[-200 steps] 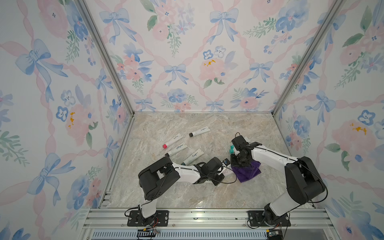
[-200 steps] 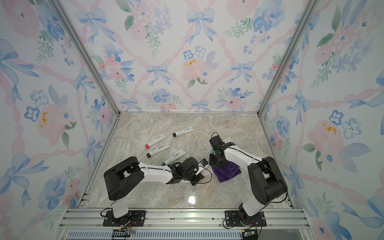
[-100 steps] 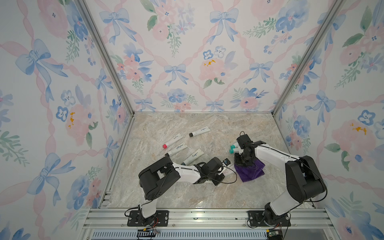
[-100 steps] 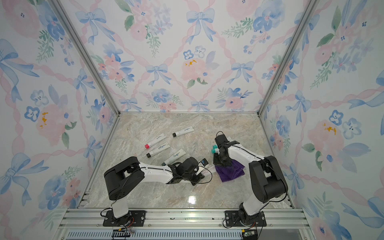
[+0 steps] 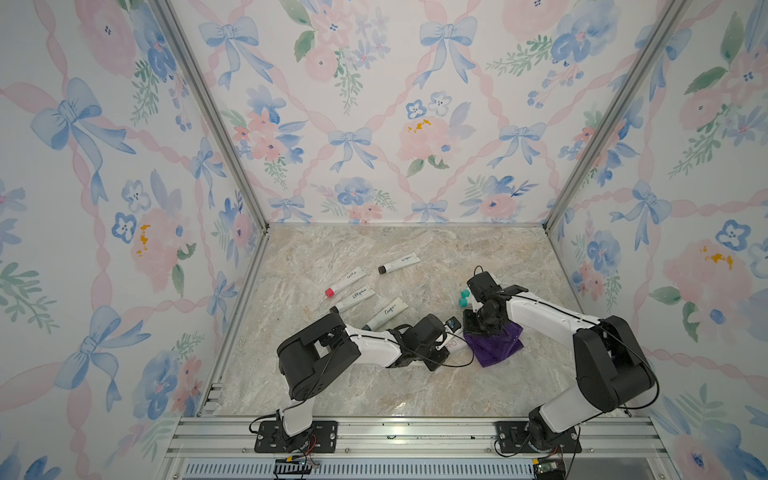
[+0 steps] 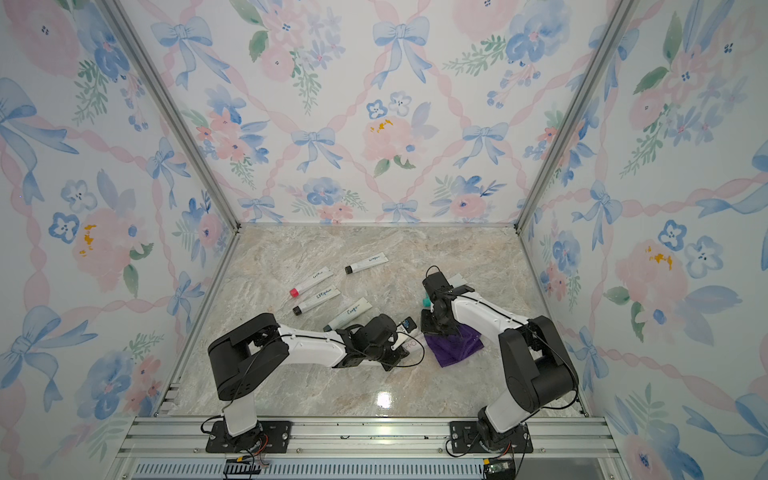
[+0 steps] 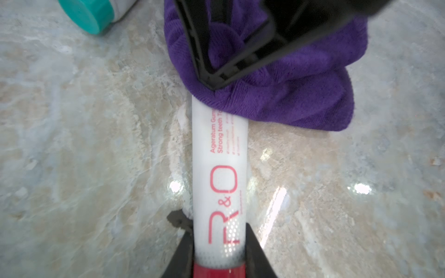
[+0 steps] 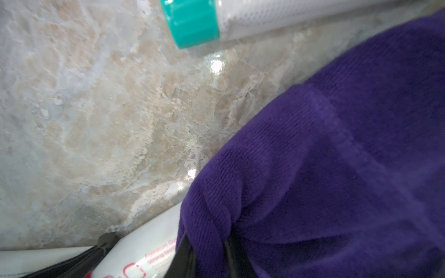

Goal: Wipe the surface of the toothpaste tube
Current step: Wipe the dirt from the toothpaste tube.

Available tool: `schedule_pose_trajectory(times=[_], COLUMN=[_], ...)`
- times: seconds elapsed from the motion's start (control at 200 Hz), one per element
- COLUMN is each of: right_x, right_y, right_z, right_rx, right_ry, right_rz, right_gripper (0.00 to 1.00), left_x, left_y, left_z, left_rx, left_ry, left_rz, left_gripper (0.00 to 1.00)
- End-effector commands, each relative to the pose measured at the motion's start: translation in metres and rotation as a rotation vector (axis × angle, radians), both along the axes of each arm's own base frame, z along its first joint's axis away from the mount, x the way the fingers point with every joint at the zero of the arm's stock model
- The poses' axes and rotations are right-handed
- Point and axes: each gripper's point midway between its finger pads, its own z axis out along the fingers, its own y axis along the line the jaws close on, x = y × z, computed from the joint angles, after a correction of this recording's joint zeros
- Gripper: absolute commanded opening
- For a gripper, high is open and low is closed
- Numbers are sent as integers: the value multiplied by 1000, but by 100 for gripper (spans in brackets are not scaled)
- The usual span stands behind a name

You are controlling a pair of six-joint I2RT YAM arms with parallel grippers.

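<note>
In the desk's (image 7: 84,144) front half, left hand (image 7: 220,252) clamps the toothpaste tube (image 7: 219,156) at its red cap (image 7: 219,270); right hand (image 7: 215,80) presses the pinched purple cloth (image 7: 289,96) on the far end. Most of the length looks unwiped.

Glossy marble-look tabletop (image 7: 84,144), smooth white plastic toothpaste tube (image 7: 220,154), ribbed purple microfibre cloth (image 7: 301,96).

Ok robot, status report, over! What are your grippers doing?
Left gripper shut on toothpaste tube at its red cap end. Right gripper shut on purple cloth, draped over the tube's other end. Teal-capped tube lies close beside.
</note>
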Motion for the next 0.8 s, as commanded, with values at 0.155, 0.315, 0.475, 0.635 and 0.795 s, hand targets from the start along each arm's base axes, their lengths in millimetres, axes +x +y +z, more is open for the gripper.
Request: schedule_pose_trajectory(times=[0.155,0.315,0.475,0.635,0.795], right_x=[-3,0,-7,-22,-32], right_y=[-49,-52,-24,18,38], right_z=[-15,-14,-10,-2,5], right_rx=[-131,-137,-56,91,171], right_ry=[82,71,78,95,98], right_rz=[-66,-79,-21,41,69], right_gripper=[19,19,19,19,20], left_x=[-2,-3,-2,-2,-2], left_y=[9,9,9,9,9], left_z=[-20,-21,-21,-21,-22], left_rx=[73,73,73,75,75], left_ry=[10,11,11,10,11], left_rz=[3,3,3,3,4], left_gripper=[20,20,20,20,20])
